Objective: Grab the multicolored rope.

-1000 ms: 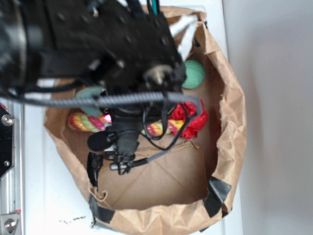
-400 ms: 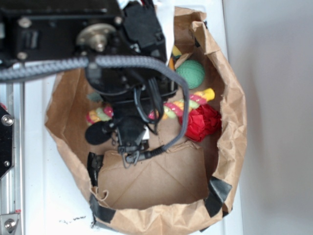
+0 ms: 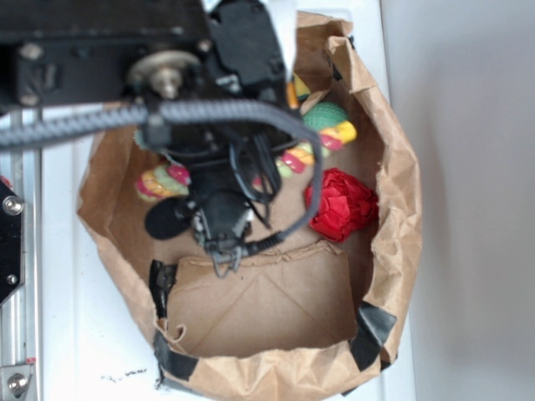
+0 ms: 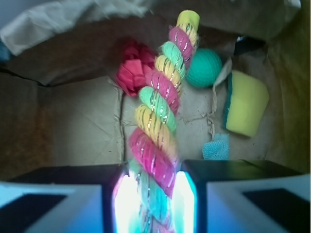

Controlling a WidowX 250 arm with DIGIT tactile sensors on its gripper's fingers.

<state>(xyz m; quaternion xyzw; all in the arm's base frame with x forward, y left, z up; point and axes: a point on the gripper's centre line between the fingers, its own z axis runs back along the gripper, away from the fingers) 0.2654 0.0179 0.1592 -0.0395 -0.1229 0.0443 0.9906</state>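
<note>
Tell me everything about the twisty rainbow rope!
The multicolored rope is a thick twist of pink-red, yellow and light-green strands that look like soft cotton with shiny threads. The gripper is shut on it, one finger on each side. From there it sticks out stiff and straight inside the brown paper bag. Its far end is yellow and reaches near the green ball. In the exterior view the arm hides its middle.

**What you can't see**

From outside, the black robot arm [image 3: 167, 75] hides the middle of the twisted red, yellow and green rope [image 3: 163, 181]. In your wrist view, glare blurs the rope's [image 4: 155, 116] lower end at the frame's edge.
</note>
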